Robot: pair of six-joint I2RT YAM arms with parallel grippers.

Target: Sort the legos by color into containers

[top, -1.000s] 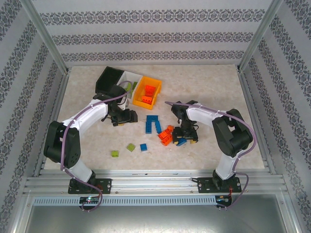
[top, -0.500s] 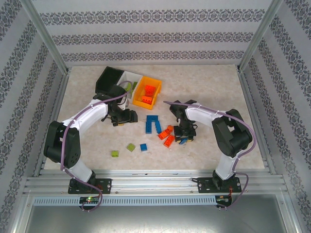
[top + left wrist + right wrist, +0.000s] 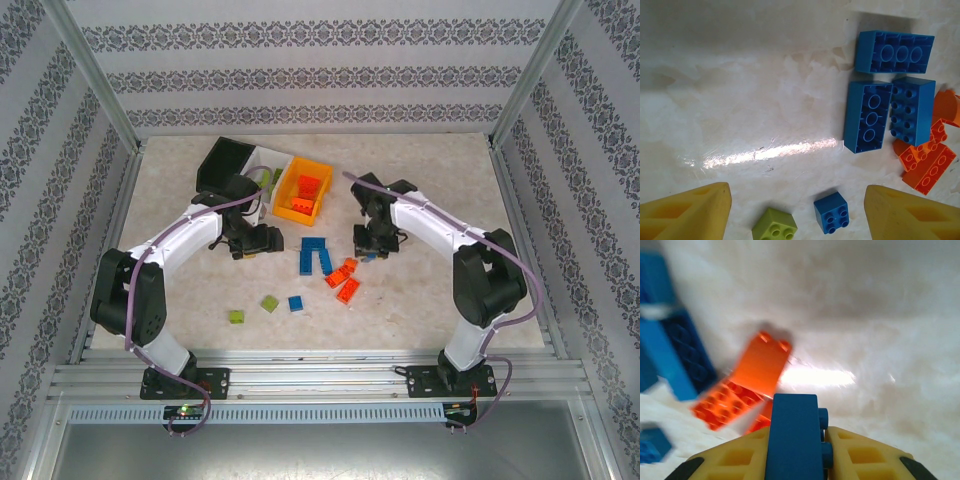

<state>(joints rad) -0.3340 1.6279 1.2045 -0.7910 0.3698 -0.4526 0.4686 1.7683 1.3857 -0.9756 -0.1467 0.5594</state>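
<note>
Just right of the loose bricks (image 3: pixel 316 256), my right claw (image 3: pixel 373 248) pinches a blue brick (image 3: pixel 792 435) — pick done, I judge — left claw (image 3: pixel 255 242) spread near the bins (image 3: pixel 275 158); next I must carry it to the black bin (image 3: pixel 222 160), probably blue's.

The bins (image 3: pixel 293 212) stand behind the brick cluster (image 3: pixel 318 256); three loose bricks (image 3: pixel 269 303) lie nearer, leftward.

blue lego (image 3: pixel 792 435) gripped, loose legos (image 3: pixel 343 281) — blue, orange, green — near three bins (image 3: pixel 272 153)
</note>
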